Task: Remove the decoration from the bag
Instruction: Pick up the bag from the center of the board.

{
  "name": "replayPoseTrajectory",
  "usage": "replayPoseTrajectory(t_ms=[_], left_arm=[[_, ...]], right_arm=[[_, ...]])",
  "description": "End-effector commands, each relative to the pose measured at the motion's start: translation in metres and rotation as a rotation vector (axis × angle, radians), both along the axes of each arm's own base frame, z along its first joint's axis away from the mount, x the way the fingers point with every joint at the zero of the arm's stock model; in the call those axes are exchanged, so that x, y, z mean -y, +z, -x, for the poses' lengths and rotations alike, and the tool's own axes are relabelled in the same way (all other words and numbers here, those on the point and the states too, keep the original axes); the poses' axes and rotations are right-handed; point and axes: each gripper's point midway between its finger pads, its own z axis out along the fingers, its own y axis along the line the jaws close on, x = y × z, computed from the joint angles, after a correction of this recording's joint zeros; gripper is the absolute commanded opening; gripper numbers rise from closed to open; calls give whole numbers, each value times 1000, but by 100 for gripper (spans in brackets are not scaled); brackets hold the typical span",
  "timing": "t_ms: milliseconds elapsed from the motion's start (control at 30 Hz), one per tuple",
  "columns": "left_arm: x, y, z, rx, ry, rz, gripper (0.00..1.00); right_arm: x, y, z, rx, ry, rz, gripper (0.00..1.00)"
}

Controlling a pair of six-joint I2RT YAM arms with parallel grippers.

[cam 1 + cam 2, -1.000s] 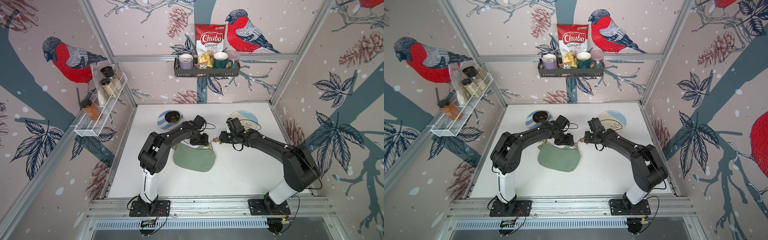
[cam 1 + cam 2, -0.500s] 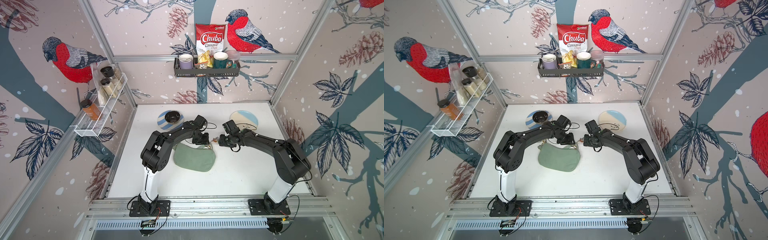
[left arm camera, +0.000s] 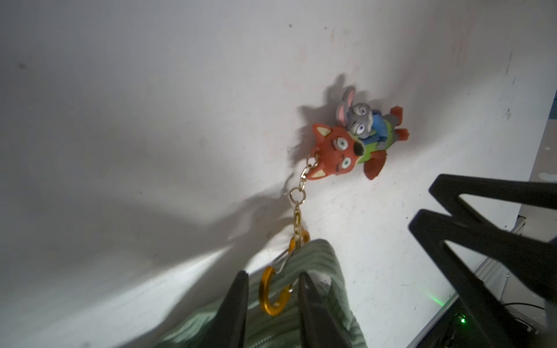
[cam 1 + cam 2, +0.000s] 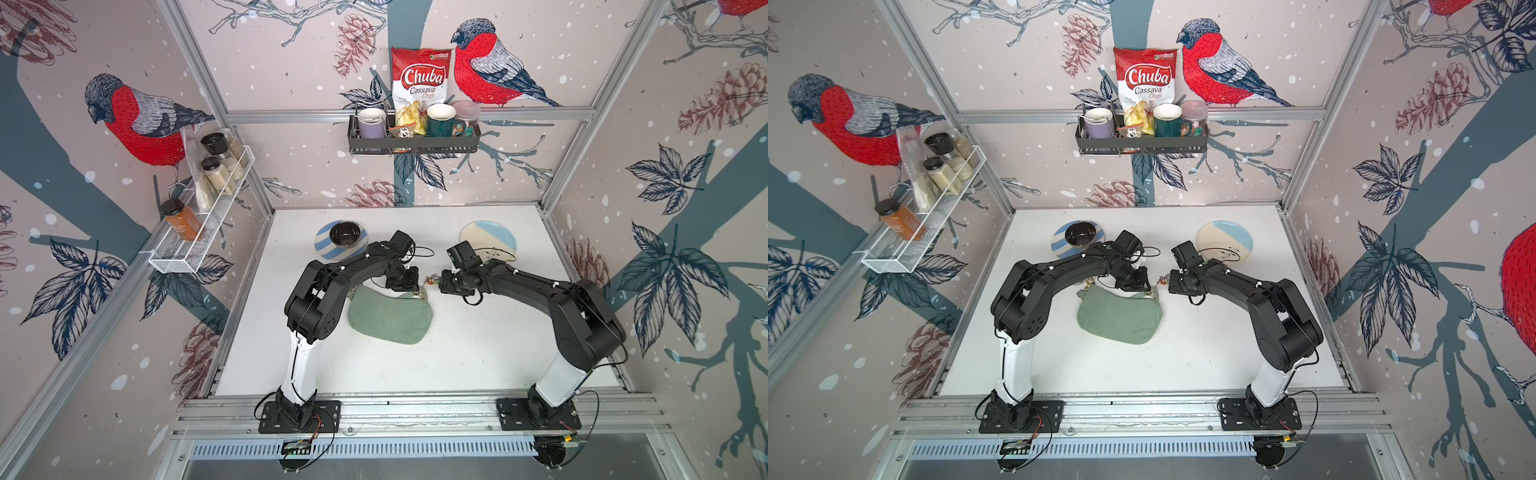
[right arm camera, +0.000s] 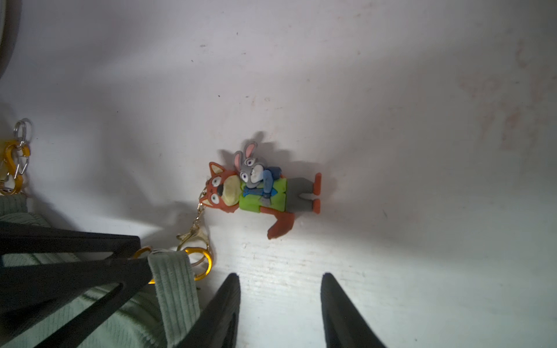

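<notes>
The sage-green bag (image 4: 390, 318) is laid mid-tabletop (image 4: 478, 340), with the fox-and-rabbit keychain (image 5: 256, 189) at its 1 o'clock, chained to an orange ring (image 3: 271, 310). That ring is straddled by the left tool (image 3: 272, 274), but a grip cannot be told. The right tool (image 5: 280, 274) is held open near the keychain.

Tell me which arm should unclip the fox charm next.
Right, likely. The right gripper, open and empty, faces the fox charm; the left gripper straddles the orange ring on the bag strap.

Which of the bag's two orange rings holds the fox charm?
The ring at the bag's end nearer the right arm, between the left hand's fingers; a chain joins it to the fox charm. The other ring carries only a silver loop.
</notes>
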Motion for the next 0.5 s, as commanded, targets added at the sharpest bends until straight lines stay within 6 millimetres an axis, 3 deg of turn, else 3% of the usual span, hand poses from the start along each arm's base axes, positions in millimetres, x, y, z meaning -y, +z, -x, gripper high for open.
replayPoseTrajectory(t_ms=[0,300,467], left_arm=[[-6,-1,4,-32,0,0,27],[6,-2,-5,-40,43,61,22],[8,2,-8,-36,43,67,6]], right_arm=[[1,1,-2,11,-9,2,45],[0,1,-1,3,-5,4,44],[3,2,-1,5,-6,14,44]])
